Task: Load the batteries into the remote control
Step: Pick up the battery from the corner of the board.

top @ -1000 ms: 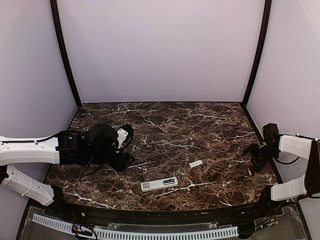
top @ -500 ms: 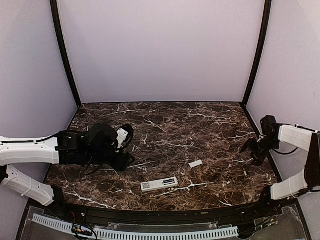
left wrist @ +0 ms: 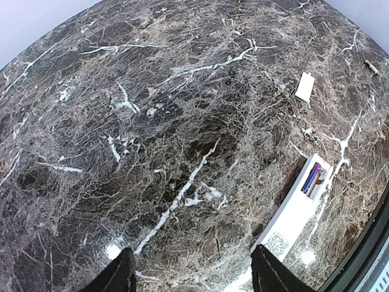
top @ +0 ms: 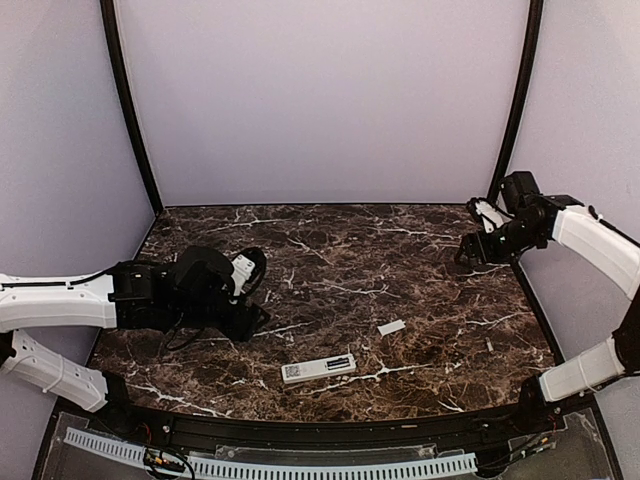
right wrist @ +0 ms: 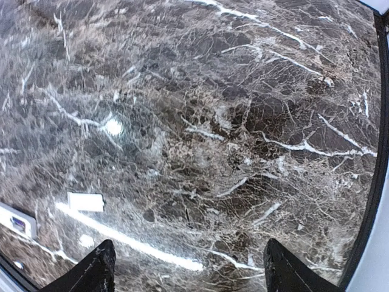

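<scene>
The right gripper (top: 468, 251) has swung up and away from the right edge of the table (top: 350, 250) and now hangs over the far right corner. Its wrist view shows the fingers spread wide with nothing between them. The left gripper (left wrist: 194, 281) has not budged near the left edge; it too is released and empty, looking out over bare marble. The remote control (top: 318, 368) lies flat close to the near edge, about midway along it, back side up with its compartment uncovered. In the left wrist view a seated battery (left wrist: 311, 177), bluish, fills one slot, while the slot beside it looks vacant. The battery cover (top: 391, 327), a small white tab, rests just beyond the remote toward the right. A loose battery (left wrist: 371, 67) lies on the marble farther toward the right edge, well apart from both grippers. The right arm's rise has left that battery where it was, so the job appears about half done: the second cell has yet to be picked up and pressed in, and the cover has yet to be refitted.
</scene>
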Controlling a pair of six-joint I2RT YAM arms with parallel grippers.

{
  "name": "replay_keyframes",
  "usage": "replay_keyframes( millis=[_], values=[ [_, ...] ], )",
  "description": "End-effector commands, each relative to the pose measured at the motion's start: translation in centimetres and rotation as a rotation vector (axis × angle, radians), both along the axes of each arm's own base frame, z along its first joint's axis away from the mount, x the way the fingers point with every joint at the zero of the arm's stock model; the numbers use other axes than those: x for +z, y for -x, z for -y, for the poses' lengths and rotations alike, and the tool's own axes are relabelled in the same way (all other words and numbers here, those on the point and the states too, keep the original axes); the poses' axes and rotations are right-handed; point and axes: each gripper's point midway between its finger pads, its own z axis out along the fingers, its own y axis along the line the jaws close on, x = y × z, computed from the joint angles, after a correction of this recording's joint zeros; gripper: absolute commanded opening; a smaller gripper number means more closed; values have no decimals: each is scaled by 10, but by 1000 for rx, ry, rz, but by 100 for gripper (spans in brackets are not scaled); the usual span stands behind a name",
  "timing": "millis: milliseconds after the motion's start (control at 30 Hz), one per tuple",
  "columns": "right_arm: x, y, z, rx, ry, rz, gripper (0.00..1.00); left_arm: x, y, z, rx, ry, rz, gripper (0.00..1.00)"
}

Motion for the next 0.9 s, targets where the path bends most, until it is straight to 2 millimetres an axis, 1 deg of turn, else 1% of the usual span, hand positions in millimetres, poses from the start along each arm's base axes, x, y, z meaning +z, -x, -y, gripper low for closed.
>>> replay_keyframes(
  millis=[0, 67, 100, 133, 200, 233, 267, 300, 333, 400, 467, 567, 733, 867],
  values=[
    [-3, 16, 17, 193, 242, -8, 81, 3, 0, -6, -2, 1, 30, 64],
    [-10, 24, 15, 243, 256, -38, 81, 3, -1, -7, 3, -10, 34, 64],
    [-18, 30, 19, 262, 283, -75, 81, 3, -2, -8, 7, -15, 35, 64],
    [-30, 39, 26, 290, 329, -127, 81, 2, -2, -8, 7, -17, 36, 64],
    [-64, 65, 50, 311, 454, -273, 81, 3, -2, -8, 7, -17, 39, 64],
    [-79, 79, 57, 338, 488, -330, 80, 2, -2, -8, 6, -20, 40, 64],
    [-92, 89, 57, 368, 488, -346, 79, 2, -3, -9, 8, -23, 43, 64],
    [-97, 94, 49, 402, 460, -332, 80, 1, -3, -9, 8, -25, 44, 64],
    [-97, 95, 45, 400, 444, -307, 80, 1, -3, -9, 8, -26, 45, 64],
    [-100, 94, 43, 380, 426, -271, 82, 0, -4, -8, 5, -31, 42, 64],
    [-112, 105, 43, 406, 426, -308, 83, -2, -4, -7, 3, -38, 39, 64],
    [-117, 100, 42, 401, 427, -328, 84, -4, -5, -6, 2, -46, 34, 64],
    [-139, 107, 46, 418, 445, -424, 82, -6, -6, -10, 11, -67, 40, 64],
    [-150, 126, 54, 440, 470, -491, 77, -3, -8, -12, 22, -70, 55, 64]
  ],
)
